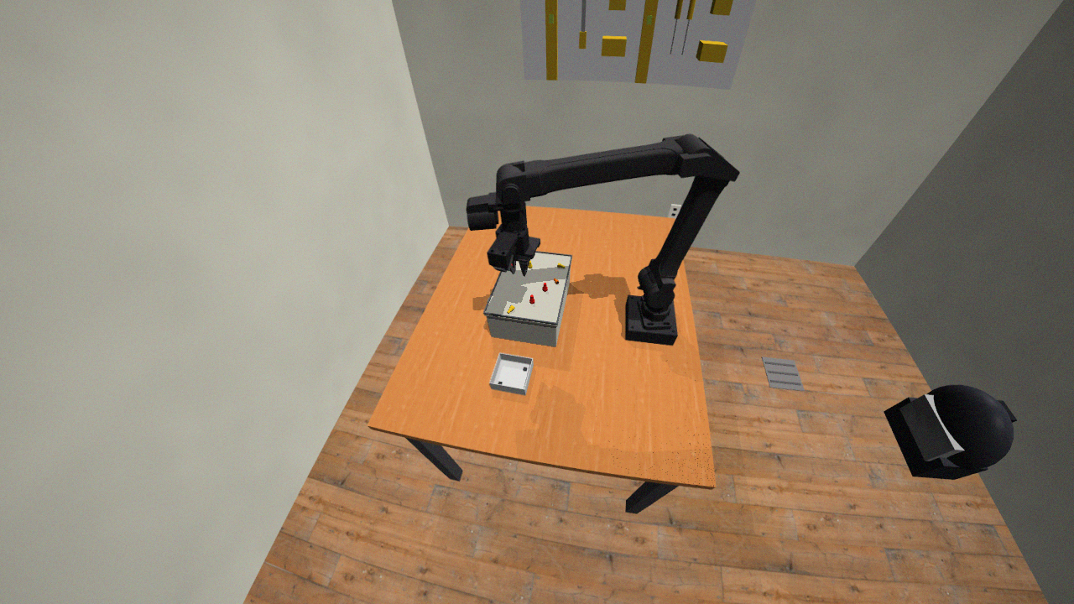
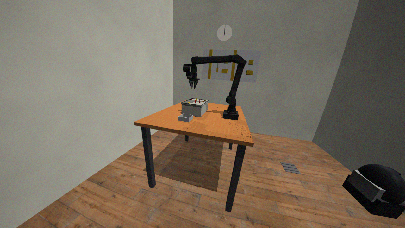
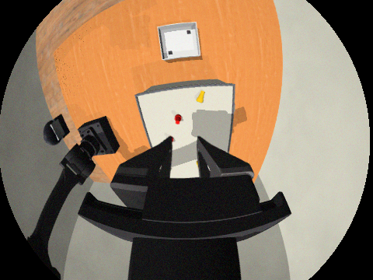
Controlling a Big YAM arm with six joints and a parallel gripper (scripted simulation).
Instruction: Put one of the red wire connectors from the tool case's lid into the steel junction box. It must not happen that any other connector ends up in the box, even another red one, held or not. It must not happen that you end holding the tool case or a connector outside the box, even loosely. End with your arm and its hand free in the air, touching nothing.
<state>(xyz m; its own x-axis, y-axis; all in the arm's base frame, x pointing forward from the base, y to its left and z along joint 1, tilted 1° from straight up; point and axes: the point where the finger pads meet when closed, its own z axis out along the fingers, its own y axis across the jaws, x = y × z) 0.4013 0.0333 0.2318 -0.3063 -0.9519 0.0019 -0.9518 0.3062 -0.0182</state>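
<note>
The grey tool case (image 1: 525,302) (image 3: 186,114) stands on the table, and small connectors lie on its pale lid. Two red wire connectors (image 1: 531,299) (image 1: 544,286) stand near the lid's middle; one shows in the wrist view (image 3: 177,118). The steel junction box (image 1: 511,373) is a small open tray in front of the case, also in the wrist view (image 3: 179,42). My gripper (image 1: 520,266) (image 2: 193,86) hangs well above the far end of the lid. Its fingers are partly open with nothing between them.
Yellow connectors (image 1: 511,306) (image 3: 200,96) and an orange one (image 1: 555,281) also lie on the lid. The arm's base (image 1: 650,319) stands right of the case. The wall is close behind and to the left of the table.
</note>
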